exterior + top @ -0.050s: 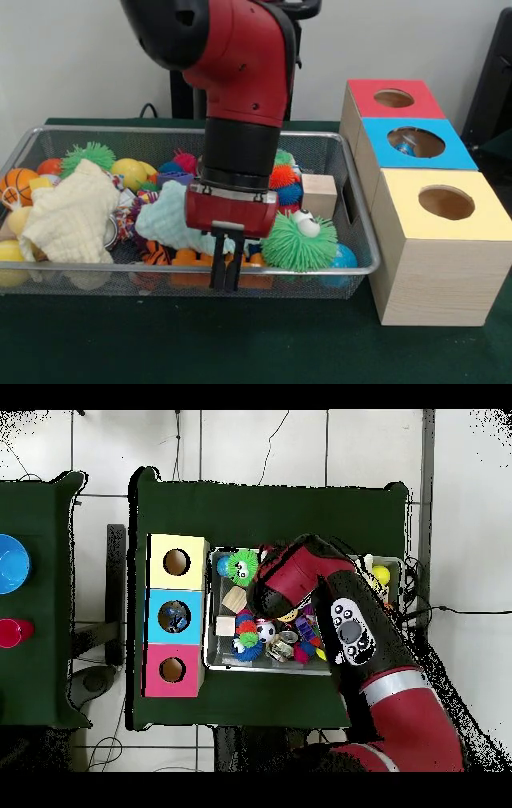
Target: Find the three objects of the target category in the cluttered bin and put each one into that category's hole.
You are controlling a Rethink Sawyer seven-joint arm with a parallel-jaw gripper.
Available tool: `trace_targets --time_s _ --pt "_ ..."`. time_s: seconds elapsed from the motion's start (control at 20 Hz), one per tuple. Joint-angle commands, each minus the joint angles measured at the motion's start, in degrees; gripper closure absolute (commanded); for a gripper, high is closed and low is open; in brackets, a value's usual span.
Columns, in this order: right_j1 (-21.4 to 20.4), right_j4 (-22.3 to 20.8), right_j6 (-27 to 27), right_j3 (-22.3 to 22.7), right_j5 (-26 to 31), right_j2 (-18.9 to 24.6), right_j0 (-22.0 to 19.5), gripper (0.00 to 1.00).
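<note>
The target category could not be determined from either view. The wire bin (352,210) stood on the green desk (240,344), packed with toys. Nearest the pincer (227,282) lay an orange block piece (186,260), at the bin's front wall and just beside the fingertips. A pale blue cloth (164,220) lay directly behind the pincer, partly hidden by the wrist. A green spiky ball with eyes (300,240) sat just beside the pincer toward the boxes, with a blue ball (346,258) beyond it in the bin's corner. A wooden cube (319,194) rested farther back near the same end. At the opposite end lay a cream cloth (68,216), a small basketball (18,186) and a yellow ball (128,172).

The pincer's two black fingers were pressed together, pointing down at the bin's front edge; no object was seen between them.

Beside the bin stood three boxes in a row: the yellow box (444,204), the blue box (418,144) and the red box (394,98), each with a round hole on top. A small item showed inside the blue box's hole.
</note>
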Motion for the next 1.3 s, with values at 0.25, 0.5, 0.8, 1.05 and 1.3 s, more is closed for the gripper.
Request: trace_targets --time_s 0.25,0.5,0.8,1.05,1.3 --pt "-4.09 10.50 -19.73 3.25 1.84 3.83 -9.52 1.00" --pt "-7.92 16.31 -24.66 5.69 5.58 7.17 -12.04 1.00" --pt "-5.80 15.22 -26.98 4.74 5.29 5.94 -11.50 1.00" --pt "-5.90 17.65 -32.79 6.73 5.51 7.88 -14.73 1.00" --pt "-4.73 17.53 -32.97 4.99 5.45 6.71 -13.80 1.00"
